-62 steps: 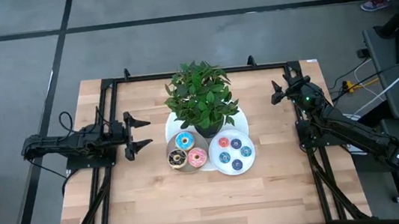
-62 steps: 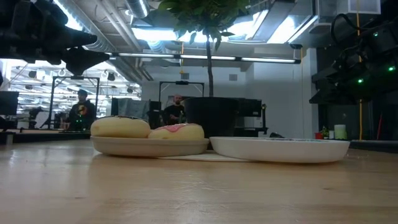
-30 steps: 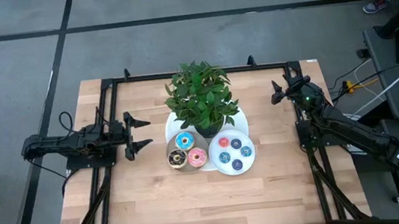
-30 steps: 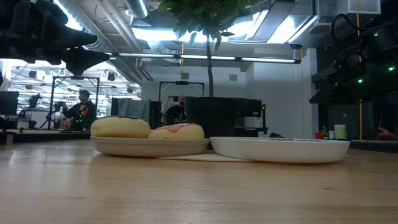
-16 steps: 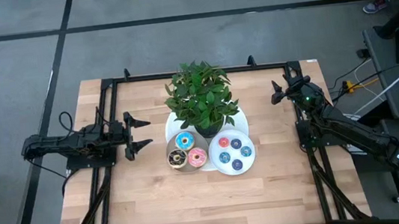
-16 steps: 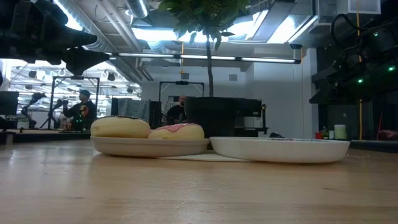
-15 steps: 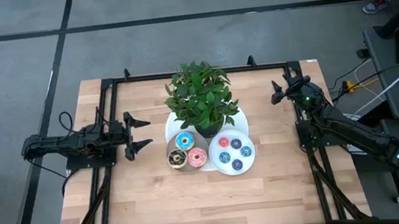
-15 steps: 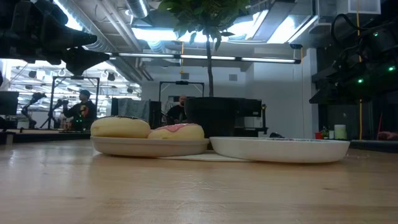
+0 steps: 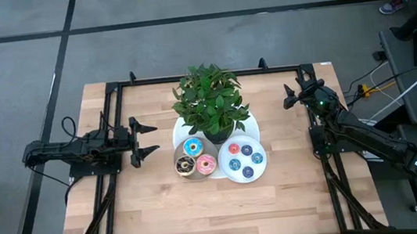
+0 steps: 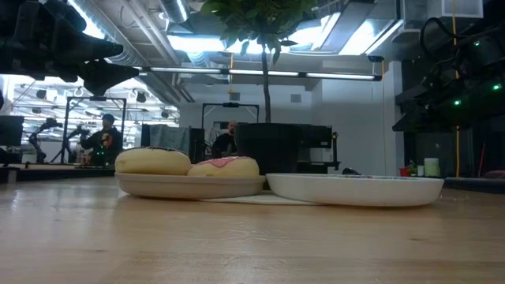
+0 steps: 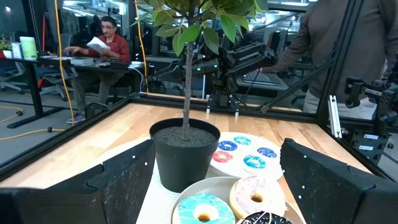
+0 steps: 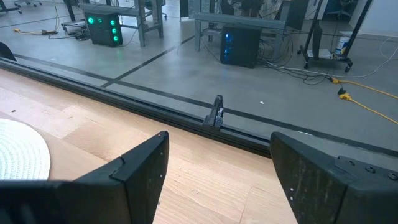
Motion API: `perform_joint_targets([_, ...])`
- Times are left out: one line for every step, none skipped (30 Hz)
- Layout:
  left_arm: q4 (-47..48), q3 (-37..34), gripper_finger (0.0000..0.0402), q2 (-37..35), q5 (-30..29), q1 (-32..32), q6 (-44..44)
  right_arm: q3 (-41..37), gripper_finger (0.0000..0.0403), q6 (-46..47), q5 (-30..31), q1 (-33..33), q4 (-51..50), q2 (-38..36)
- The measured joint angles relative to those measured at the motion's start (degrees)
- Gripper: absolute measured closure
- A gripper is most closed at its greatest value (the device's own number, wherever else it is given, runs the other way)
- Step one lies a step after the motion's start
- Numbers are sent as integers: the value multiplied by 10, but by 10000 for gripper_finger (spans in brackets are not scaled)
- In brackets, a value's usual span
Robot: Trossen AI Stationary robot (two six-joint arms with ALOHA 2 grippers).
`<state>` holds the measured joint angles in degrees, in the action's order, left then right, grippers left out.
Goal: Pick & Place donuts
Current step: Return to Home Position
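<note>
Wood tabletop (image 9: 164, 209) carries donuts (image 9: 193, 147) lying flat, holes upward; left hand (image 9: 148, 139) and right hand (image 9: 289, 96) gape empty.

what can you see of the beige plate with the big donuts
The beige plate is round, shallow and matte, flat on the wooden table beside the plant pot. It carries a blue donut, a pink donut and a chocolate donut. The white plate sits close beside it; contact is unclear.

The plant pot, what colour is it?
Black. The pot shows best in the left wrist view.
</note>
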<state>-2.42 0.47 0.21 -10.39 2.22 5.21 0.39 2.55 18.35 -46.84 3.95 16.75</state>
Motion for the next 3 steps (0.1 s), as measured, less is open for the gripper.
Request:
perform_joint_targets([0, 0, 66, 0, 0, 0, 0, 0, 124, 0, 0, 0, 0, 0])
perform_joint_targets([0, 0, 66, 0, 0, 0, 0, 0, 124, 0, 0, 0, 0, 0])
perform_joint_targets([0, 0, 66, 0, 0, 0, 0, 0, 124, 0, 0, 0, 0, 0])
